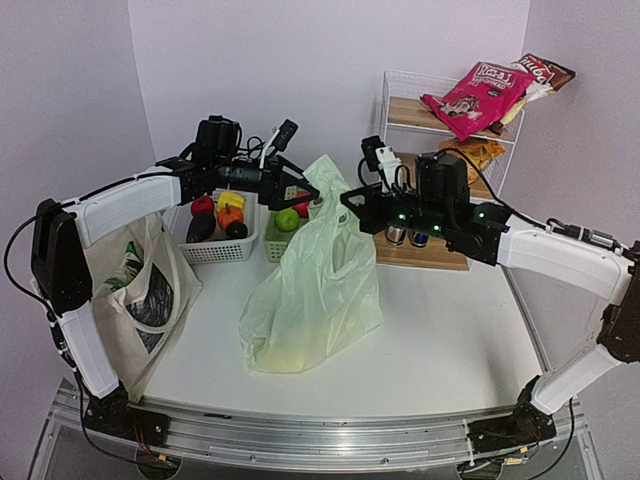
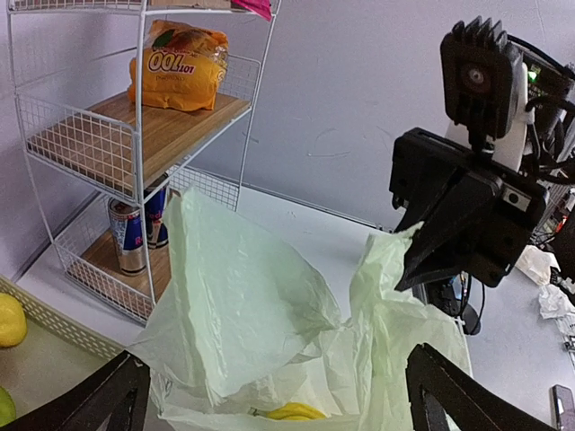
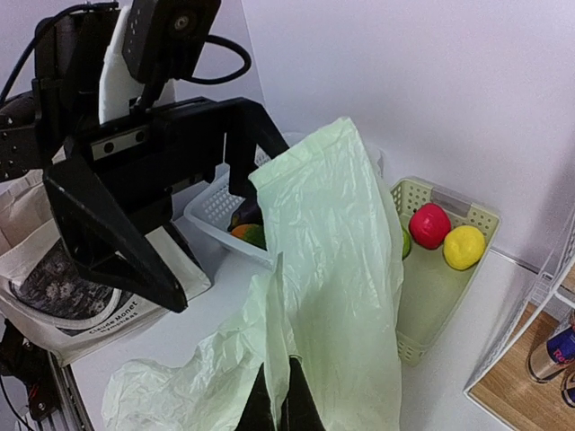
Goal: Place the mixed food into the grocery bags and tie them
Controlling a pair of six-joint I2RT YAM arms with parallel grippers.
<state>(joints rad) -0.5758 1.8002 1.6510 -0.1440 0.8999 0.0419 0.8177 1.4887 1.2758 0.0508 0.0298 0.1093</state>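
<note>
The pale-green plastic grocery bag (image 1: 312, 290) stands mid-table with its top pulled up. My right gripper (image 3: 283, 409) is shut on a thin edge of that bag (image 3: 332, 269), seen from above at the bag's right shoulder (image 1: 349, 206). My left gripper (image 2: 278, 373) is open wide, its fingers (image 2: 115, 395) on either side of the bag's mouth, not touching it. A yellow banana (image 2: 292, 413) lies inside the bag. The cream canvas tote (image 1: 140, 290) hangs at the table's left edge. Snack packets (image 1: 470, 95) and small cans (image 1: 405, 237) sit on the shelf.
A white basket (image 1: 222, 248) holding mixed food and a green basket (image 3: 440, 287) with a red fruit (image 3: 429, 224) and a yellow one (image 3: 463, 247) stand behind the bag. The white wire shelf (image 2: 81, 144) holds an orange packet (image 2: 180, 67) at the back right.
</note>
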